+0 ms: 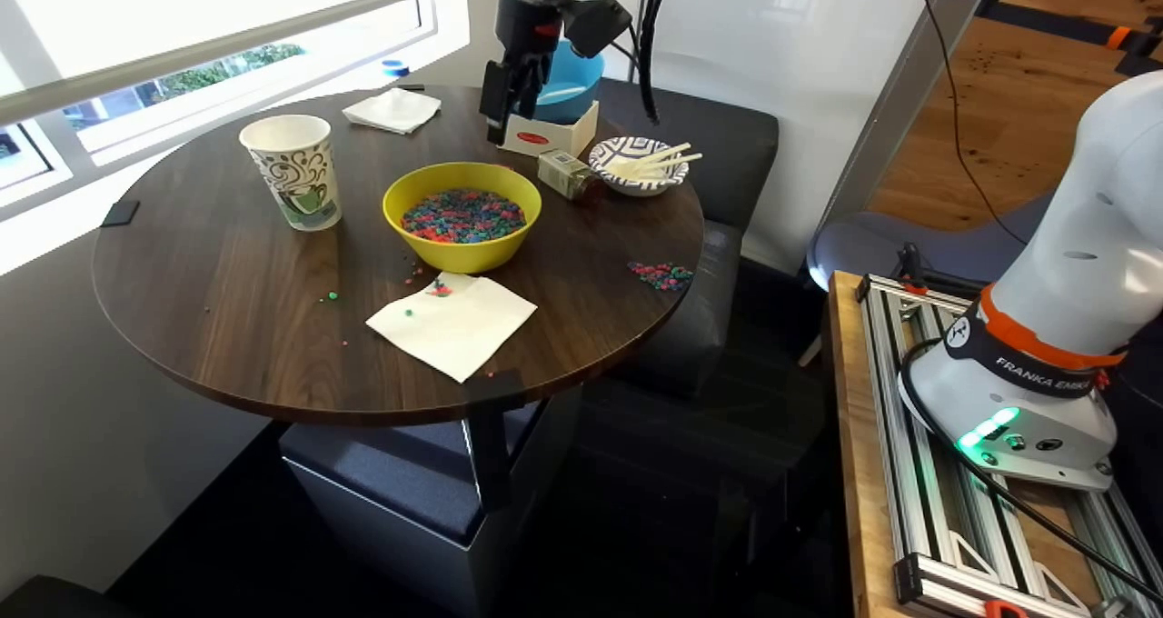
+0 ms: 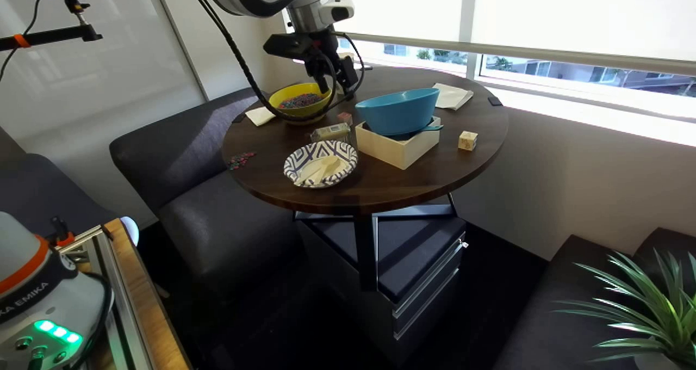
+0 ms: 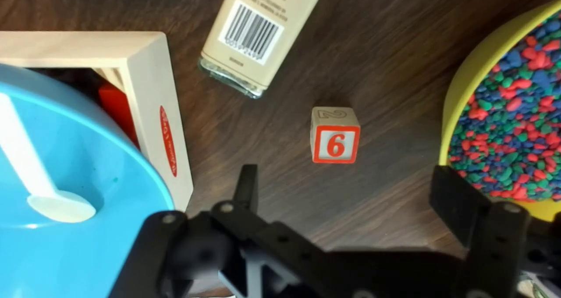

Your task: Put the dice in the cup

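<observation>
A wooden die block [image 3: 335, 136] with a red-framed 6 lies on the table between the yellow bowl and the wooden box in the wrist view. It also shows as a small reddish cube [image 2: 345, 118] in an exterior view. A second wooden cube [image 2: 467, 140] sits near the table's edge past the blue bowl. The tall patterned paper cup [image 1: 295, 173] stands upright beyond the yellow bowl. My gripper [image 3: 345, 175] is open and empty above the table, its fingers spread wider than the red-6 block, which lies ahead of the fingertips. The gripper also shows in both exterior views [image 1: 509, 120] [image 2: 337, 90].
A yellow bowl [image 1: 462, 256] of coloured bits is close to one finger in the wrist view. A blue bowl [image 2: 399, 111] rests on a wooden box [image 2: 399, 152]. A glass bottle [image 3: 258, 30], a patterned paper bowl [image 2: 321, 166] and napkins [image 1: 454, 327] [image 1: 395, 109] lie around.
</observation>
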### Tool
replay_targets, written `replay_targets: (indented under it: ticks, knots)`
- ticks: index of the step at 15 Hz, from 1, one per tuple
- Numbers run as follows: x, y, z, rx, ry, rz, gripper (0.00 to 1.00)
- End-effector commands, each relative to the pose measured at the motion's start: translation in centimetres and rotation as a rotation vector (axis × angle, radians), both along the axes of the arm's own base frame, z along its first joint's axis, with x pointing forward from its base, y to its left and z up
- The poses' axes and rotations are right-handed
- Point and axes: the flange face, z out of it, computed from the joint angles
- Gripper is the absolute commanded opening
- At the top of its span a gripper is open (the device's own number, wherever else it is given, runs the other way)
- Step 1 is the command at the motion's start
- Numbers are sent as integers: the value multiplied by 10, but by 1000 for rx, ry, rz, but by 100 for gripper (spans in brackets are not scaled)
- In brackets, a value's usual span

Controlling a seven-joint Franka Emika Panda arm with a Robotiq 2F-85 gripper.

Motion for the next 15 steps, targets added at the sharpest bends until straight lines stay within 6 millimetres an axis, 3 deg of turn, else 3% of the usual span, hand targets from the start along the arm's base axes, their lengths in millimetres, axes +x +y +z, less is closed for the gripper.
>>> replay_targets:
  ticks: [1, 9, 15]
  knots:
    - [7, -3, -15, -19, 40, -20, 100]
    - [11, -5, -39, -32, 71, -21, 100]
    - [12, 10, -43, -42, 71, 22, 100]
